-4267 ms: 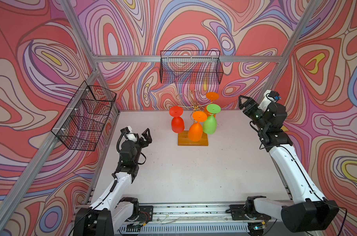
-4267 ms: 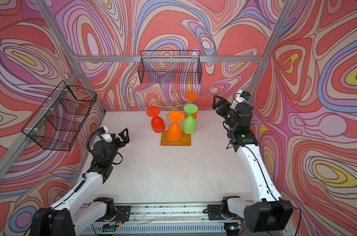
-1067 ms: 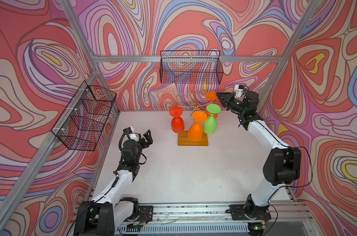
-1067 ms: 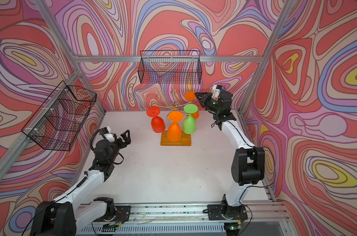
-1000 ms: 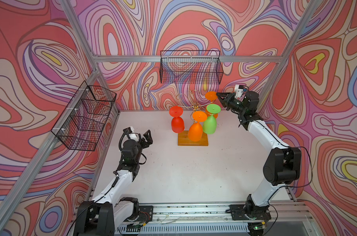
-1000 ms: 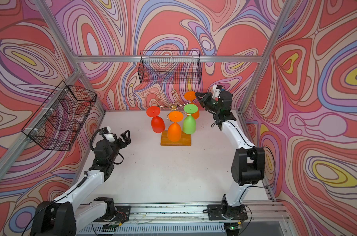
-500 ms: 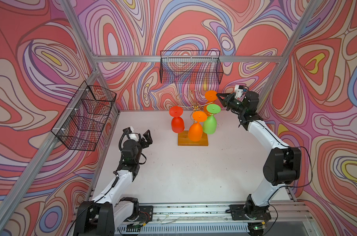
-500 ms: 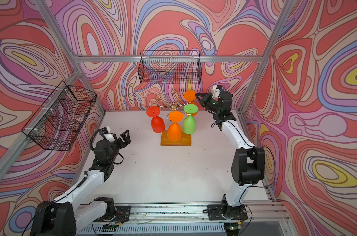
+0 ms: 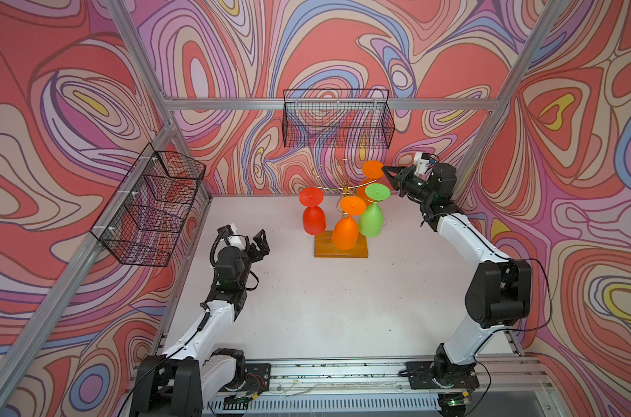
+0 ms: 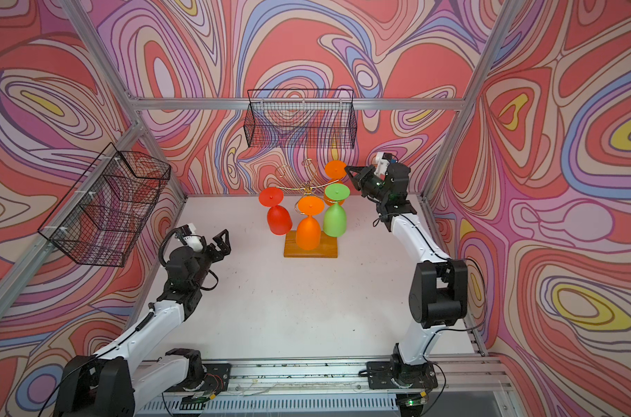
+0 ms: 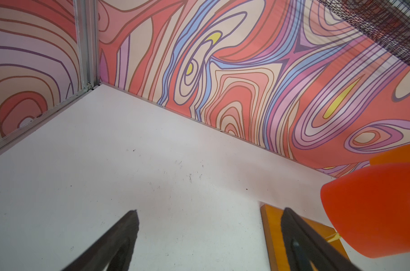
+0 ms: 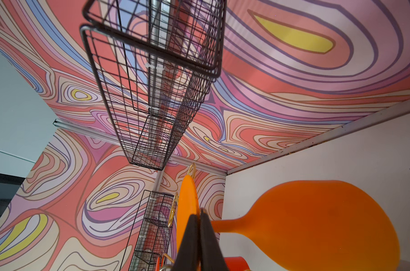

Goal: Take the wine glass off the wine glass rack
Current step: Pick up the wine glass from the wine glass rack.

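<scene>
Right gripper point(image 9: 384, 168) pinched shut on rear orange wine glass point(image 9: 372, 169) foot, upper right of centre; not yet lifted off wine glass rack point(image 9: 323, 249). Left gripper point(image 9: 256, 242) open, idle.

The wine glass rack point(image 9: 323, 249), gold wire on a wooden base, stands upright far centre; the orange wine glass point(image 9: 372, 169) hangs inverted from its far-right arm

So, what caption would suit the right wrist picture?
Shut right gripper at the foot of a hanging orange wine glass, black wire basket beyond.
</scene>
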